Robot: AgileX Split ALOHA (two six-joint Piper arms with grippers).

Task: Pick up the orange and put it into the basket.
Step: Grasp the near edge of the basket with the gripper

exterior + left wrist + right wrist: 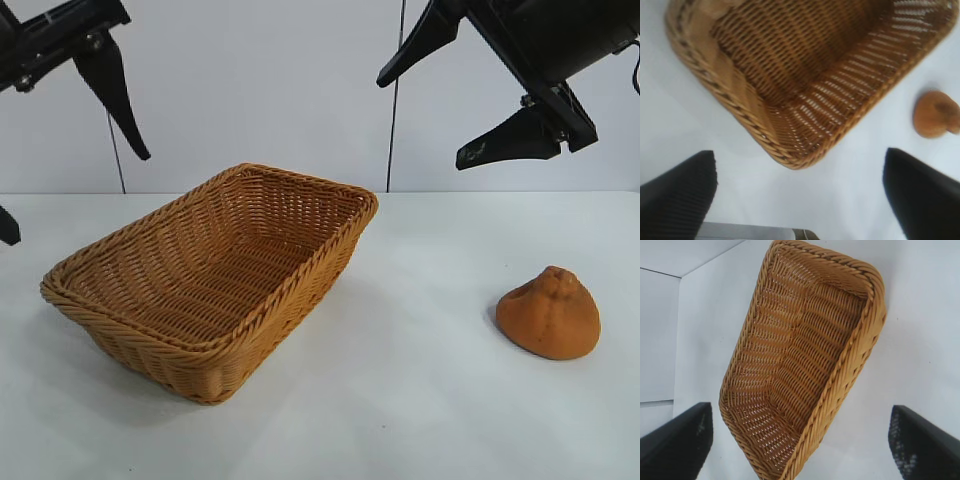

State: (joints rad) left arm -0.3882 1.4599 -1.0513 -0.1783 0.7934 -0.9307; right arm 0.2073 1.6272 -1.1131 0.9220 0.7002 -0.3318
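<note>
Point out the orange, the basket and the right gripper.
the orange [549, 314]: exterior view, middle of its lumpy body on the table.
the basket [285, 283]: exterior view, braided rim on the side nearest the orange.
the right gripper [440, 95]: exterior view, midway between its spread fingertips, raised above the table.

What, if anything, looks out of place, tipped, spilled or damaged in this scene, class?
Nothing stands out. The basket sits upright and empty on the table; the orange rests apart from it, nearer the right arm. Both grippers, left and right, hang open above.
</note>
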